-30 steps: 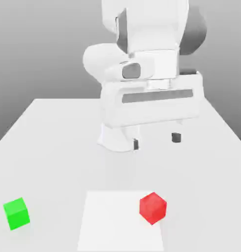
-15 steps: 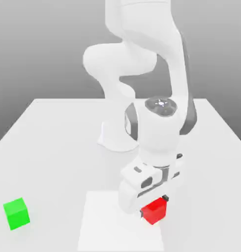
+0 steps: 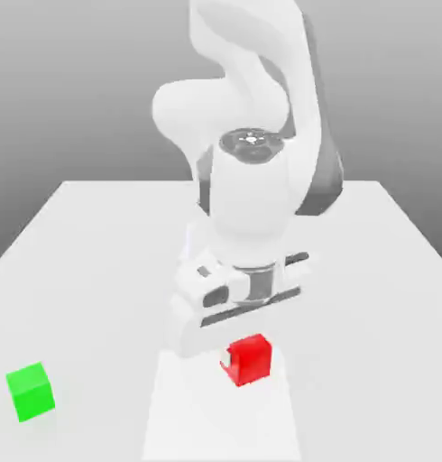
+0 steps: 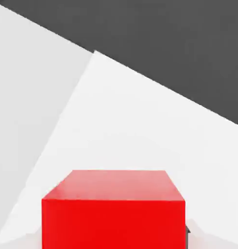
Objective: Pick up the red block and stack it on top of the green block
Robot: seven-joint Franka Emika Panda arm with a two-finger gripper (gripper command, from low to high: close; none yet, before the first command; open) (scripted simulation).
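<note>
Tool (image 3: 241,354) sat clamped on the red block (image 3: 250,359), seemingly rigid, light and smooth-faced, gripped across opposite sides, green block (image 3: 31,391) well left.

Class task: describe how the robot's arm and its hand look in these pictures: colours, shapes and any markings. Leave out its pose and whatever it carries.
The arm is glossy white, built of thick rounded segments with dark grey sections at the joints. A round grey cap with a small white centre tops the wrist. The hand is a boxy white block with dark grey slots and a stripe. No cables or lettering are visible.

white arm (image 3: 252,207) bent low, gripper (image 3: 245,356) clamped, pointing down
</note>
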